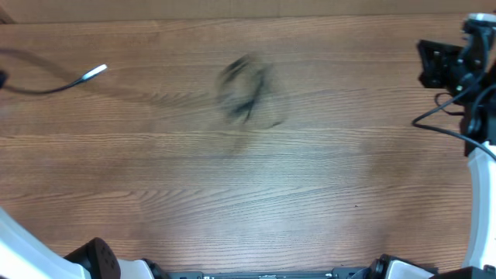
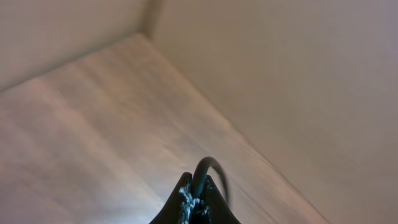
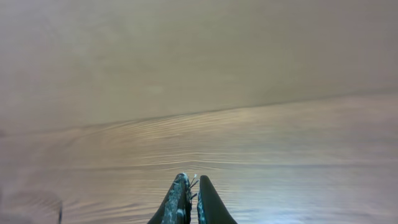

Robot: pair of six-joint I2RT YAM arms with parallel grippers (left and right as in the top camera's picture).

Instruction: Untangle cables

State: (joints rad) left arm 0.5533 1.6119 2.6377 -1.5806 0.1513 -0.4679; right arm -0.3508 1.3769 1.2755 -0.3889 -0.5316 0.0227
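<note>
Left pincer (image 2: 196,185) and right pincer (image 3: 191,183) are black, tips seemingly scuffed whitish; behind the right sits a white link (image 1: 482,203).

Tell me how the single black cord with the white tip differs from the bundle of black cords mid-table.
The single black cord with the white tip is one loose strand; the bundle of black cords is a clump. The single cord runs off the left edge; the bundle sits near the middle. The single cord looks sharp; the bundle is blurred. Both are thin and black.
</note>
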